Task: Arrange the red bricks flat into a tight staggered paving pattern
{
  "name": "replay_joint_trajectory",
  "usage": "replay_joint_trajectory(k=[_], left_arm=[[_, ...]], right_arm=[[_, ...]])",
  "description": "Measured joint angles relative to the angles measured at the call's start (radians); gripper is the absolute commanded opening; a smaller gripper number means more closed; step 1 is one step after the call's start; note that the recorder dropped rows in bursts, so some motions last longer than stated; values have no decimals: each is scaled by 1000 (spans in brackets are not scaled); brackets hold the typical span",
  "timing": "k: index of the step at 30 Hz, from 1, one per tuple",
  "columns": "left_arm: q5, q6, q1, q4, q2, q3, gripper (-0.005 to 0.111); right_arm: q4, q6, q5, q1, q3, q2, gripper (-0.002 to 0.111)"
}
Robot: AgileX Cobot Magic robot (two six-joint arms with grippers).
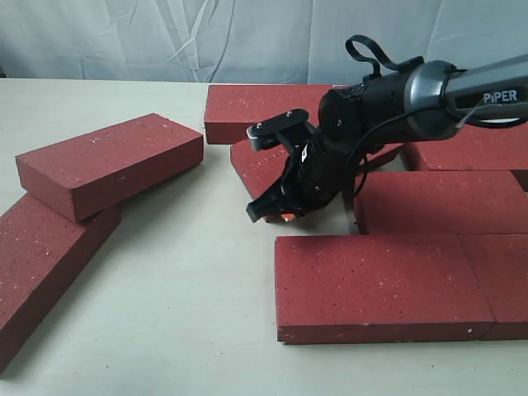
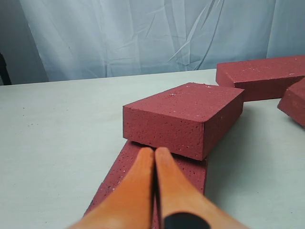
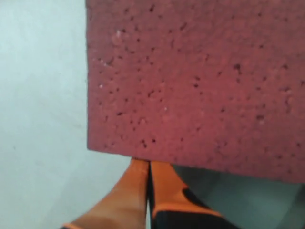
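- Pale table (image 1: 165, 313), white curtain (image 1: 124, 33) behind; red bricks (image 1: 384, 285) lie flat in rows beside the right gripper (image 1: 276, 213), with two more overlapping well left of it.
- Right wrist view alone: I see its fingers (image 3: 128, 191) pressed together, tips at a brick's edge.
- Left wrist view alone: left gripper (image 2: 155, 153) pinched together, empty, pointing nearly level towards those two.

Dark red rectangular bricks (image 1: 384, 285): matt, rough, pitted with small pores, fine pale specks. Off-white surface (image 1: 190, 280): smooth, matt. Left pincer (image 2: 155, 152) fingers (image 2: 136, 191): orange, smooth, slight sheen, plastic-like. Black arm housing (image 1: 330, 140): glossy plastic. Pale backdrop sheet (image 1: 165, 37): thin, creased.
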Motion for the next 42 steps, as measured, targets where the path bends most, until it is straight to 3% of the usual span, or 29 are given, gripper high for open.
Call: replay_joint_trajectory(k=[13,21,24,35,42], left_arm=[[0,0,0,0,0,0,0],[0,0,0,0,0,0,0],[0,0,0,0,0,0,0],[0,0,0,0,0,0,0],[0,0,0,0,0,0,0]], right_arm=[[186,2,-292,30,0,2,-1],[225,2,-312,23,0,-60,-1],[204,2,-308,-26,0,-124,-1],[129,0,-295,-363,-2,-110,-1],[74,2,-323,-412,-2,26,-1]])
